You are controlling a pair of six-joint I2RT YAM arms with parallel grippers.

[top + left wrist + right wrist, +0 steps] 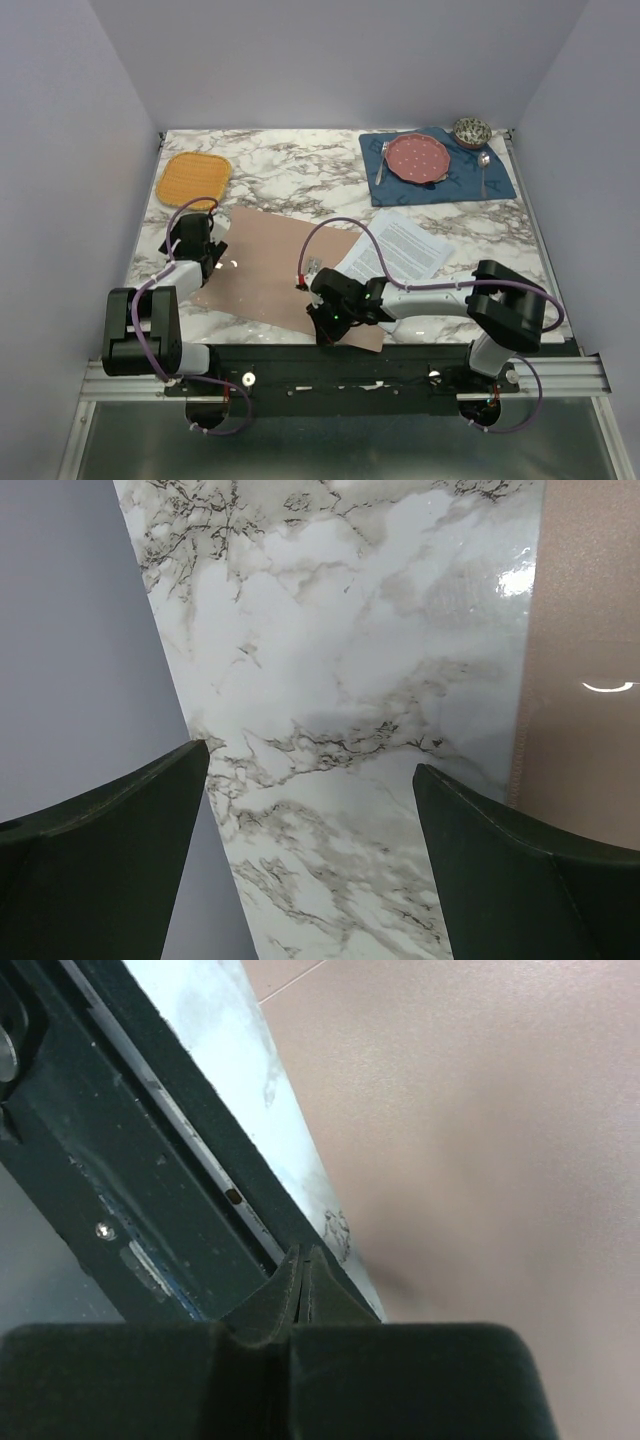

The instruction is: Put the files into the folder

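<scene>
While the white, grey-veined marble tabletop (pixel 300 170) has room to spare, the trouble I can see sits along its near edge. The thin, flat pinkish-brown card folder (pixel 265 265) lies in the middle of the table, its near edge reaching almost to the rim. I cannot say whether it is spread open or closed. The files, two white paper sheets dense with black print (pixel 400 245), lie flat partly on the folder's right side and partly on the marble, one corner hidden behind the right arm. They are outside the folder, so nothing is filed yet.

The black metal rail (pixel 150 1160) runs along the table's rim, close to where the right gripper (pixel 303 1260) is working, so a low sweep could knock it. That gripper is down at the folder's near edge with its jaws pressed fully together. Whether any card is caught between them I cannot tell, because the card is too thin to show. If nothing is caught, a lift would raise nothing. If the whole thickness is caught, the folder could come up in one piece and nudge the sheets.

The left gripper (pixel 310 765) hovers over bare marble just beside the folder's left edge, spread wide and holding nothing. With that side unpinned, I would expect the slick card to skate on the glossy top.
</scene>
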